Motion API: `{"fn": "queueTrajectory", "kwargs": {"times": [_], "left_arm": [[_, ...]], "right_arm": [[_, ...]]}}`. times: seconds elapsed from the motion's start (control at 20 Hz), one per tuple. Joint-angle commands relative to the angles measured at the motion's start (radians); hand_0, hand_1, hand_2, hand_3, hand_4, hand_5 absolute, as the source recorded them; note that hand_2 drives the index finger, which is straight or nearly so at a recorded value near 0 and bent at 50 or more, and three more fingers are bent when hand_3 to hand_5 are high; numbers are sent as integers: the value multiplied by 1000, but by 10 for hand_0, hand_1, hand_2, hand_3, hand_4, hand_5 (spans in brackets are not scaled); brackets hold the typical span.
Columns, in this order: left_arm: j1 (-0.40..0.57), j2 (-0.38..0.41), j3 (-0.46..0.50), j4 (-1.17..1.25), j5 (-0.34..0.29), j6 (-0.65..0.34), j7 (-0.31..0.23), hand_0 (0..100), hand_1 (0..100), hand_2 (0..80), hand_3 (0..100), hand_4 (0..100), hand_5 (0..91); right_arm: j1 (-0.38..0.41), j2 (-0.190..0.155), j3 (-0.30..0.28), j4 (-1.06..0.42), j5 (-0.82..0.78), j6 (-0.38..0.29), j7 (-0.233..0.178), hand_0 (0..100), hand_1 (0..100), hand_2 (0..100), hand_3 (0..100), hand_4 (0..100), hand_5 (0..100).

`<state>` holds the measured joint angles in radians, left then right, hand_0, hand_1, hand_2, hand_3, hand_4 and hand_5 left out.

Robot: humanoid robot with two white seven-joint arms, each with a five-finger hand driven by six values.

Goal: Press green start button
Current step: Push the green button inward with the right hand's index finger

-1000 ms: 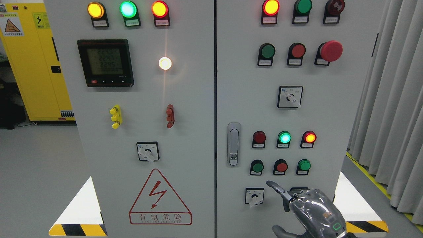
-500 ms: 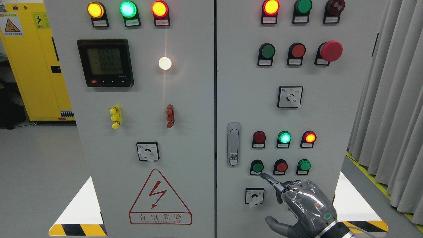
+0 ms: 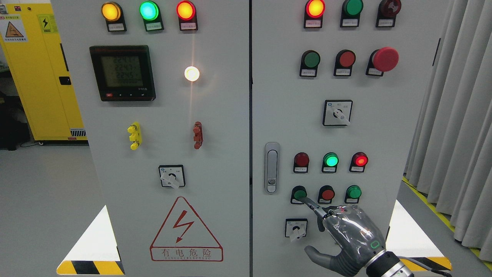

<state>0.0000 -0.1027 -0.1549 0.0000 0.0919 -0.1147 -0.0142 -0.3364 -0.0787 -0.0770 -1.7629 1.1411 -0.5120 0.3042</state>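
Head view is showing the right hand (image 3: 348, 238) coming in from the lower right corner of the picture and reaching up toward the right door of the grey control cabinet (image 3: 384, 127). Its index finger (image 3: 313, 207) is pointing straight out and up to the left, while the other fingers are lying curled into the palm and the thumb (image 3: 319, 258) is sticking out low to the left; the hand is grasping nothing. The fingertip is lying against the lower right edge of the green start button (image 3: 299, 193), and it looks to be touching it, though how hard it is pressing is not something the view is settling. That button is sitting leftmost in a row of three push buttons low on the right door, with a red button (image 3: 327, 194) just beside it and another green button (image 3: 353, 191) at the far end. Right above this row, three indicator lamps (image 3: 331, 159) are sitting in a line, the middle one glowing green and the right one glowing red. Below the pointing finger, a rotary selector switch (image 3: 296, 228) is sitting just left of the knuckles. The door latch (image 3: 271, 167) is standing upright to the left of the button row.
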Motion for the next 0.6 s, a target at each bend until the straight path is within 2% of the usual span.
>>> {"fn": "queueTrajectory", "kwargs": {"times": [0.0, 0.55], "left_arm": [[6, 0, 0, -29, 0, 0, 0, 120, 556, 0, 0, 0, 0], [6, 0, 0, -29, 0, 0, 0, 120, 556, 0, 0, 0, 0]], "right_arm": [[-21, -3, 13, 43, -3, 9, -4, 266, 637, 0, 690, 772, 737], [-21, -6, 11, 74, -7, 15, -5, 277, 637, 0, 688, 772, 735]]}}
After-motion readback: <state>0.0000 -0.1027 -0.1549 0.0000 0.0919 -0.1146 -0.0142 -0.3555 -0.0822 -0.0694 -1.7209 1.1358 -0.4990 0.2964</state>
